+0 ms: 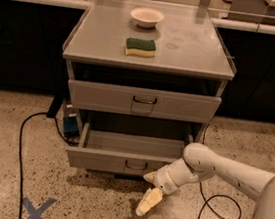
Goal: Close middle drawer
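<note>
Grey middle drawer (115, 161) half out, open hand (148, 189) at its front edge, black cable (20, 141) on floor beside it.

Arm (230, 171) extends left, hand (151, 191) low, angled downward.

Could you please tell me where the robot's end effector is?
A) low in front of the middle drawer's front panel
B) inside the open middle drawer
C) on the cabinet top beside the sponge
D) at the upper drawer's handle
A: the cream end effector hangs low, just in front of the front panel of the pulled-out wide shallow grey metal middle drawer, right of its small dark wire handle.
</note>
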You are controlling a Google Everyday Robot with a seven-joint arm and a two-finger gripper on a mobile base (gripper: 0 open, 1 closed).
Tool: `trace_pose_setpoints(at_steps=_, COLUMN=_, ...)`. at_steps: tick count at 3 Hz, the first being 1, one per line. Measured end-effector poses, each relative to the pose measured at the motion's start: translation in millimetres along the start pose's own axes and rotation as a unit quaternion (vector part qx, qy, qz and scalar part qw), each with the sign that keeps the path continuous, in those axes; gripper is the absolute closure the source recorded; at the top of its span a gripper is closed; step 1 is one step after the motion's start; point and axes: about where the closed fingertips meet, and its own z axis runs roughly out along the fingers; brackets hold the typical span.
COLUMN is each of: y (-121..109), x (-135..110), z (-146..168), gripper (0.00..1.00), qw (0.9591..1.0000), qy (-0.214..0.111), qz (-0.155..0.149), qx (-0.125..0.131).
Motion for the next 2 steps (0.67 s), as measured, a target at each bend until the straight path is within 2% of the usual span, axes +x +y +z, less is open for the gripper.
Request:
trace_pose_setpoints(at_steps=1, y=-0.1, x=0.0, z=0.0, gripper=0.00, qw=1.0000, qy=0.000, qz=0.000, qx=0.000)
trace_pose_setpoints(at_steps=2, y=-9.6, x=0.0, z=-5.6, gripper=0.00, qw=0.9999, qy=-0.007, qz=0.003, qx=0.011)
